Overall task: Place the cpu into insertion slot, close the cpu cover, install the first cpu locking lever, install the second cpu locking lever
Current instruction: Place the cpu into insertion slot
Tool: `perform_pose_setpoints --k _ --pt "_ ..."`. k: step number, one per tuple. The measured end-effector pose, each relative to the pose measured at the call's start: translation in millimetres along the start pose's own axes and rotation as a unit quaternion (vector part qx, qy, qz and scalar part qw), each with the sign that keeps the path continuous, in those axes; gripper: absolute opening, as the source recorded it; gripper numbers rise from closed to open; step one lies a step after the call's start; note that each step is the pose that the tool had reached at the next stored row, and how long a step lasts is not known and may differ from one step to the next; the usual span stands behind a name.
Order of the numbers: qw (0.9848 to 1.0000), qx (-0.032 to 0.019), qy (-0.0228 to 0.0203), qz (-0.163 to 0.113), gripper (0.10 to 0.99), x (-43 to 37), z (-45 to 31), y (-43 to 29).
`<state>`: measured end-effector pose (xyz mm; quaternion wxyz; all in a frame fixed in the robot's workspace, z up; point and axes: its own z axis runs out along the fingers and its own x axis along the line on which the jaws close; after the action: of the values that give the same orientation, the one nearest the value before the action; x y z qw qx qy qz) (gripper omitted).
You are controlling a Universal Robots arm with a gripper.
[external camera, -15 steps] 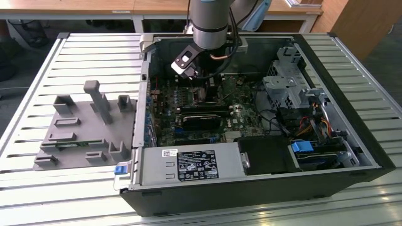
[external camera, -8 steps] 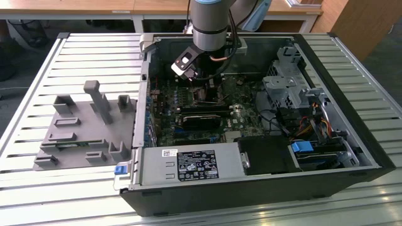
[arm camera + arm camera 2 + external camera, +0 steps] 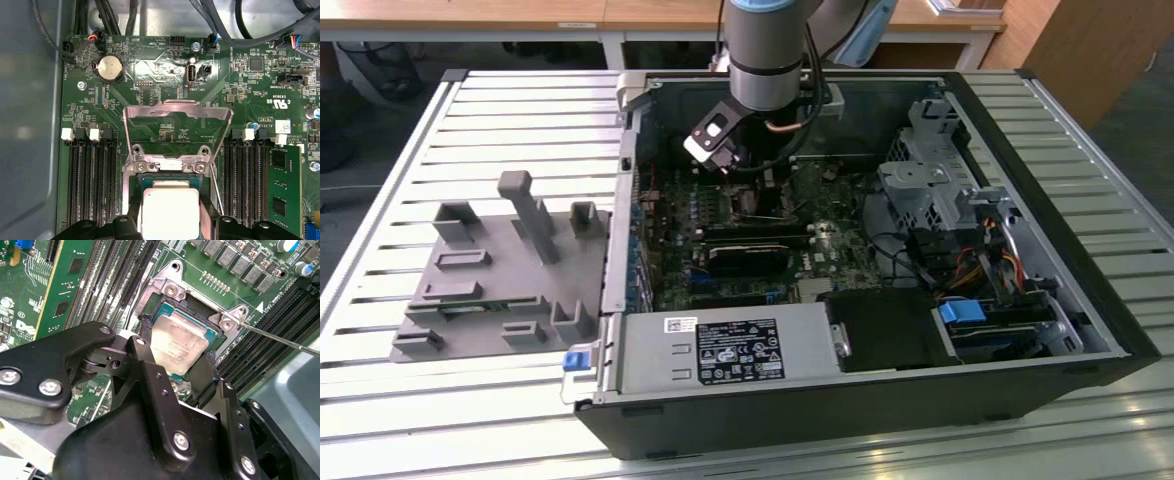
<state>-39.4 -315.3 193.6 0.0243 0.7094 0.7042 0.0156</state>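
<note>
Lab workshop: slatted metal bench point(image 3: 520, 110), opened computer tower point(image 3: 854, 415), desks point(image 3: 520, 15).

Arm point(image 3: 767, 40): silver-grey tube, black band point(image 3: 767, 70), pale blue cap point(image 3: 867, 35) far above pincer point(image 3: 177, 352). Black cable point(image 3: 811, 60) beside tube. White-black camera block point(image 3: 711, 135) just above pincer. Pincer: matte black angular plates point(image 3: 55, 365), silver screws point(image 3: 181, 440).

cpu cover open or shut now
Open: the cpu cover is swung back off the socket, board showing through its window, the cpu uncovered.

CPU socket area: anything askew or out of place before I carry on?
Nothing stands out. The cpu lies square to the socket, the open gripper's fingers on either side of it; the cpu cover stands swung open behind it.
</note>
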Motion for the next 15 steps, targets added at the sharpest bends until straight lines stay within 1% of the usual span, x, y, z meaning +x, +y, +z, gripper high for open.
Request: perform_pose_setpoints --k 10,12,13,15 --pt "1.0 -0.0001 -0.0001 0.0 0.541 0.0 0.1 0.0" --pt "1.0 -0.0001 -0.0001 0.0 0.553 0.0 0.1 0.0" --pt "1.0 -0.0001 -0.0002 0.0 0.612 0.0 0.1 0.0" --pt "1.0 -0.0001 -0.0001 0.0 0.612 0.0 0.1 0.0"
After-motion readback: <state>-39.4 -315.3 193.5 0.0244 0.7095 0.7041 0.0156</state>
